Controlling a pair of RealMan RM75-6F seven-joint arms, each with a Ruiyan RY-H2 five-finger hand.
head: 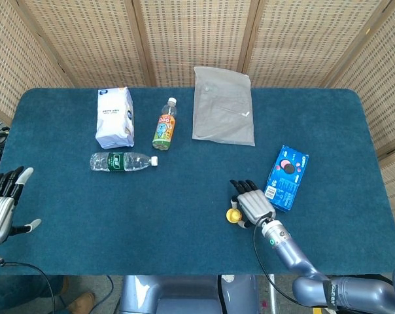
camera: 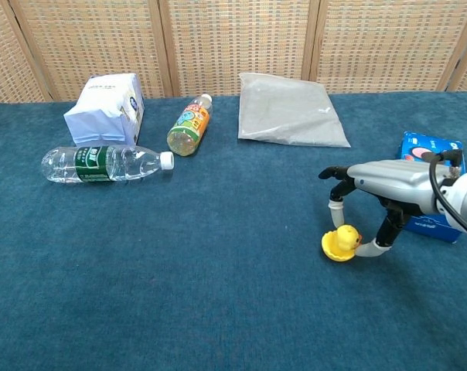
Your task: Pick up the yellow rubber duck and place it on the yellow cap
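The yellow rubber duck (camera: 345,236) sits upright in the yellow cap (camera: 335,250), which lies open side up on the blue cloth. My right hand (camera: 384,182) arches over them, and a finger and the thumb still pinch the duck from either side. From the head view, the duck (head: 233,214) peeks out at the left edge of my right hand (head: 253,205), with the cap's rim showing around it. My left hand (head: 1,203) hangs open off the table's left edge, far from the duck.
A blue cookie box (camera: 430,148) lies just behind my right hand. At the back stand a white pack (camera: 106,108), an orange drink bottle (camera: 189,124), a water bottle lying on its side (camera: 102,164) and a grey bag (camera: 289,110).
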